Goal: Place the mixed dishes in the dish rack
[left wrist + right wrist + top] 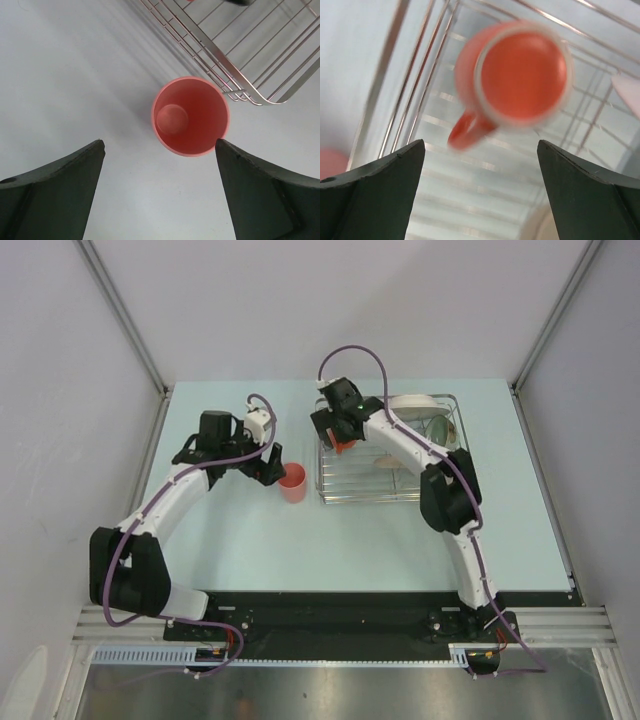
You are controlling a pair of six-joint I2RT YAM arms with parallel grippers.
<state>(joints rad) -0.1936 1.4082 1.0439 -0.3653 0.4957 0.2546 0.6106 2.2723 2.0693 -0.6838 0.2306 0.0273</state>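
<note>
— Left side first. What have you got?

— Nothing. My left gripper (160, 144) is spread wide, and both fingers (60, 190) are bare. The cup (190, 116) stands upright on the counter (250, 550), mouth up, just beyond my fingertips and not between them. One tip sits very near its rim. Whether it touches, I cannot tell.

— Where on the counter is that?

— About midway between the near and far edges, a little left of centre. It is just beside the near left corner of the rack (370, 498). From above, a sliver of counter shows between cup and wire.

— And the rack itself?

— Toward the far edge, right of centre, apart from the right edge.

— Your right side?

— My right gripper (481, 142) is wide too and grips nothing. It hangs over the left part of the rack. The mug (520, 75) is beyond my fingertips, inside the rack, with its mouth toward my wrist camera. Its handle points to the finger on the left of that view. It is blurred, so I cannot say whether it rests on the wires.

— Anything else loaded?

— A plate (412, 402) stands on edge at the rack's far side. Another round dish (441, 427) leans beside it, toward the far right corner. Plate or bowl, I cannot tell.
</note>
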